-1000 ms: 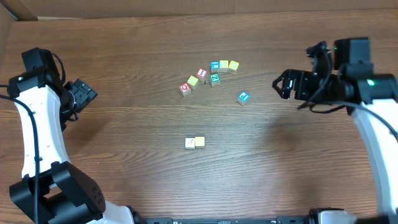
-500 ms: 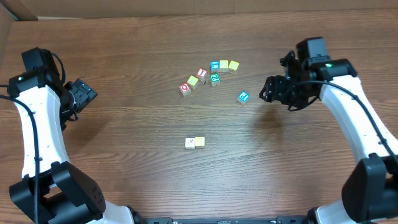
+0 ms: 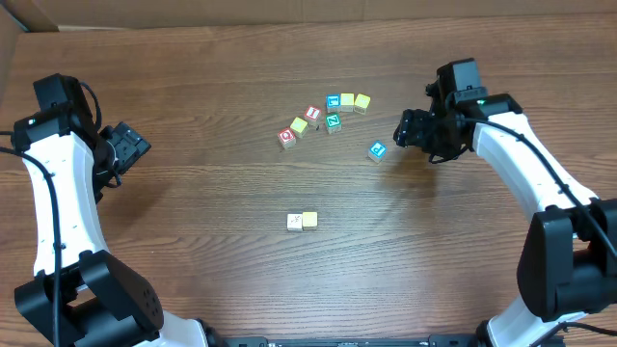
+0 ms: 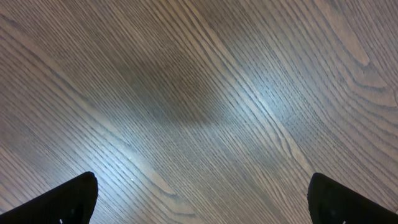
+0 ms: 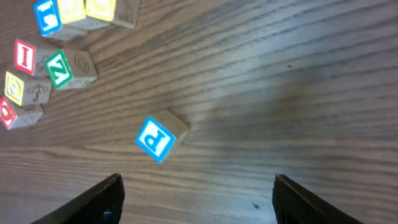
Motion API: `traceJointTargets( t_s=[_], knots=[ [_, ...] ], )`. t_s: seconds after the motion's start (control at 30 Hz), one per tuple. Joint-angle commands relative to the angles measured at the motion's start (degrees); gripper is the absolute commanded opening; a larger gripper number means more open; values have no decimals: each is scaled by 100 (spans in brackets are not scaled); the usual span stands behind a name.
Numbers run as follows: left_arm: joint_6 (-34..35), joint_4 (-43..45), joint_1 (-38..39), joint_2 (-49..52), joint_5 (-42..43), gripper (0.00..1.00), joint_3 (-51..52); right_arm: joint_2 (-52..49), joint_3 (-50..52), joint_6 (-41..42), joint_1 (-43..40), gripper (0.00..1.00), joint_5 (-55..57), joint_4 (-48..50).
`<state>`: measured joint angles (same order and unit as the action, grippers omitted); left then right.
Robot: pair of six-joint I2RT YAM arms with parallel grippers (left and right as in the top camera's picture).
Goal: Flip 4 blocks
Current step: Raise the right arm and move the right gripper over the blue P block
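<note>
Since the blue P block lies alone on the table, right of centre in the overhead view, I hover my right end effector near it, spread and empty, to tip it, my left end effector unclenched and idle at far left.

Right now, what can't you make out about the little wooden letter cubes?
- Cream wooden cube and yellow wooden cube beside it: overhead, too small to read faces.
- Blue-faced wooden P cube: right wrist, underside hidden against the table.
- Red-faced wooden cube: right wrist, cut off by left edge.
- Left wrist: table only, no cubes.
</note>
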<state>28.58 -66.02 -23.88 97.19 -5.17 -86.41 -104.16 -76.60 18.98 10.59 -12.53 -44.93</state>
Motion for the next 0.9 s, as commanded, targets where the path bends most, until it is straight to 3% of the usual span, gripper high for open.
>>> traceJointTargets(
  t_s=[0.0,0.1,0.3,0.47,0.63,0.87],
  knots=[
    [37,7,-4,-33,-13,99,-50,-48,210,-109,289,77,125,317],
    [37,7,-7,-33,-13,100,-50,-50,369,-446,555,76,313,645],
    [37,7,-7,-33,-13,100,-50,-133,498,-114,1038,76,960,1056],
    [37,7,-7,-33,-13,99,-50,-339,498,-302,1268,78,1766,1458],
    [37,7,-7,-33,-13,100,-50,-588,498,-446,1266,79,1685,1779],
    [37,7,-4,-33,-13,100,-50,-752,498,-1093,1255,81,590,1906]
  ],
)
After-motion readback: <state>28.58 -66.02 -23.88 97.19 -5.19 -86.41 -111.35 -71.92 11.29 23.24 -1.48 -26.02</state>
